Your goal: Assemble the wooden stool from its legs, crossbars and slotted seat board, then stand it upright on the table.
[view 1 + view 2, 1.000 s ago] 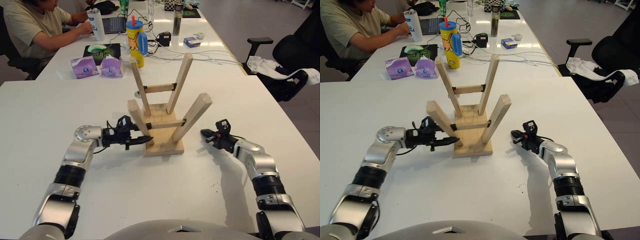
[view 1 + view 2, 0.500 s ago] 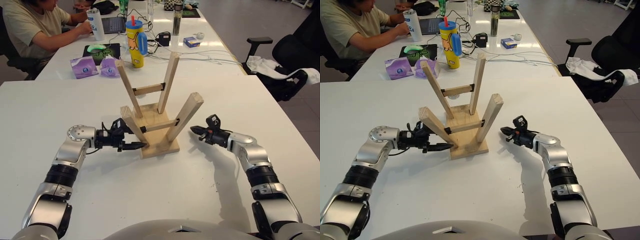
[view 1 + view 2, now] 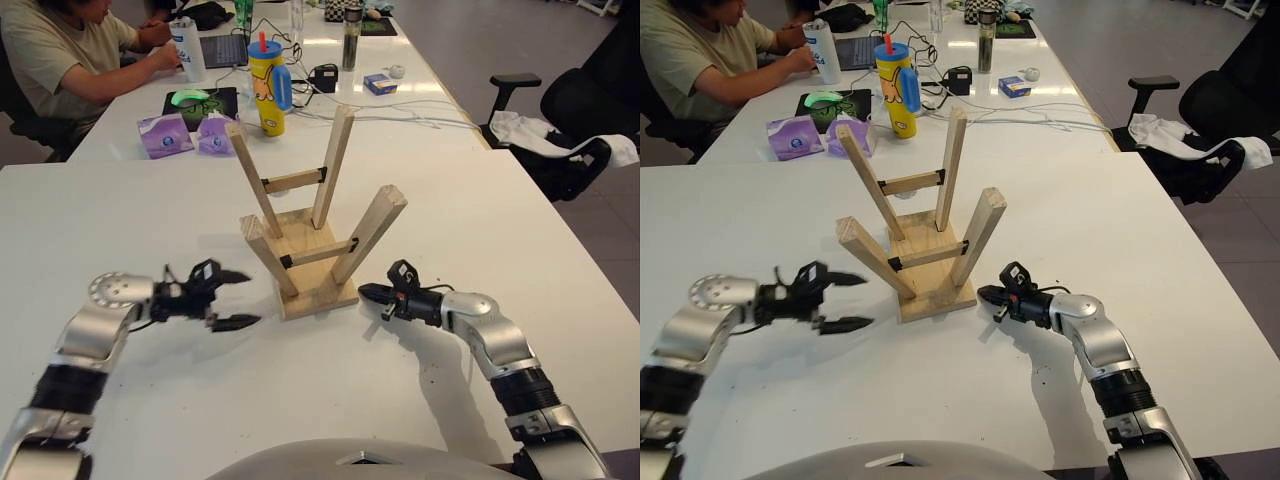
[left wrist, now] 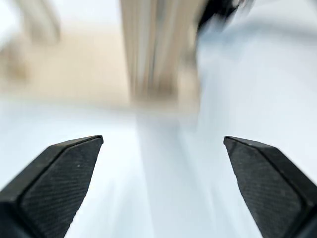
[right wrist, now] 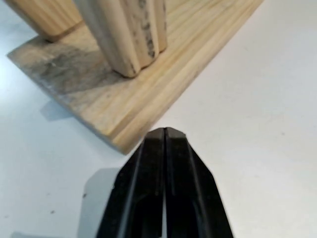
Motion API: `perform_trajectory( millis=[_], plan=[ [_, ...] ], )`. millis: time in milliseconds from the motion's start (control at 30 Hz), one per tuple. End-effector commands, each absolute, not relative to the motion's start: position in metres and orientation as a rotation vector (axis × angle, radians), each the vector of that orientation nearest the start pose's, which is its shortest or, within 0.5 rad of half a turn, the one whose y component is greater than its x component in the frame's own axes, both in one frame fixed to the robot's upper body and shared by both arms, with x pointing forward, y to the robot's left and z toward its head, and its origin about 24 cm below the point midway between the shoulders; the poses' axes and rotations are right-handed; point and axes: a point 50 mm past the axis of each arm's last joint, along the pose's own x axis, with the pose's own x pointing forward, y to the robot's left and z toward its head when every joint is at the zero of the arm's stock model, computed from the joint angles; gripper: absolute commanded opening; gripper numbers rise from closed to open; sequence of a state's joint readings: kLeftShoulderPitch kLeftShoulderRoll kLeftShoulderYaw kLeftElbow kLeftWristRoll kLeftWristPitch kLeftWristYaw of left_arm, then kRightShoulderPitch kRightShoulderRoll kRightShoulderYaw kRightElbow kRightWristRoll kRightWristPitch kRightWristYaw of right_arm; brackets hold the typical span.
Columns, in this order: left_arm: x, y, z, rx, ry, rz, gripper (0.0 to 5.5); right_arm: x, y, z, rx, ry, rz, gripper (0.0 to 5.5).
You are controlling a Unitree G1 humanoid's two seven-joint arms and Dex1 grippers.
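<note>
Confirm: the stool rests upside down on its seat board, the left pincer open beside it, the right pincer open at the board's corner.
One error: the right pincer is shut, as the right wrist view shows. The stool does rest upside down, the left pincer open beside it.

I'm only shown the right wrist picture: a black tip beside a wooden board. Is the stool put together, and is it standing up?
Observer: It looks assembled, but the stool is upside down: its seat board lies flat on the table, with four legs pointing up.
Operator: Where is the other claw?
Observer: The left gripper is on the stool's other side, apart from it.
Operator: Is it holding anything?
Observer: No, its fingers are spread open with nothing between them.
</note>
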State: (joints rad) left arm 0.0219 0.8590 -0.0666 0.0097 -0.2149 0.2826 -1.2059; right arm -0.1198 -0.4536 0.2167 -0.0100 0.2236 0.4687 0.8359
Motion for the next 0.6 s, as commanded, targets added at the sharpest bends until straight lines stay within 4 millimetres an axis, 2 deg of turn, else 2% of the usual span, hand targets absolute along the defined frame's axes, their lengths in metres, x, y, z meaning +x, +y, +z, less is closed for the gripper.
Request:
perform_trajectory(
  millis=[33, 100, 133, 233, 300, 367, 433, 467, 500, 567, 600],
  plan=[
    [0.176, 0.285, 0.042, 0.35, 0.811, -0.982, 4.51, 0.201, -0.103, 0.039, -0.03, 0.47, 1.259, 0.0],
    [0.172, 0.289, 0.037, 0.349, 0.794, -0.925, 4.51, 0.186, -0.08, 0.047, 0.05, 0.43, 1.362, 0.0],
    [0.177, 0.288, 0.037, 0.335, 0.765, -0.893, 4.51, 0.183, -0.077, 0.049, 0.073, 0.425, 1.379, 0.0],
    [0.189, 0.274, 0.034, 0.294, 0.657, -0.813, 4.51, 0.194, -0.106, 0.05, 0.127, 0.461, 1.309, 0.0],
    [0.187, 0.271, 0.031, 0.286, 0.649, -0.779, 4.51, 0.201, -0.124, 0.05, 0.139, 0.487, 1.25, 0.0],
    [0.184, 0.268, 0.025, 0.288, 0.648, -0.714, 4.51, 0.208, -0.15, 0.047, 0.085, 0.523, 1.19, 0.0],
    [0.181, 0.259, 0.018, 0.273, 0.644, -0.613, 4.51, 0.234, -0.184, 0.045, -0.036, 0.536, 1.025, 0.0],
    [0.18, 0.256, 0.016, 0.273, 0.644, -0.58, 4.51, 0.244, -0.194, 0.046, -0.074, 0.525, 0.97, 0.0],
    [0.177, 0.25, 0.011, 0.263, 0.658, -0.545, 4.51, 0.264, -0.202, 0.049, -0.106, 0.492, 0.872, 0.0],
    [0.175, 0.241, 0.003, 0.26, 0.681, -0.483, 4.51, 0.292, -0.203, 0.058, -0.162, 0.405, 0.774, 0.0],
    [0.175, 0.233, -0.002, 0.253, 0.693, -0.467, 4.51, 0.304, -0.198, 0.065, -0.115, 0.343, 0.742, 0.0]
  ],
)
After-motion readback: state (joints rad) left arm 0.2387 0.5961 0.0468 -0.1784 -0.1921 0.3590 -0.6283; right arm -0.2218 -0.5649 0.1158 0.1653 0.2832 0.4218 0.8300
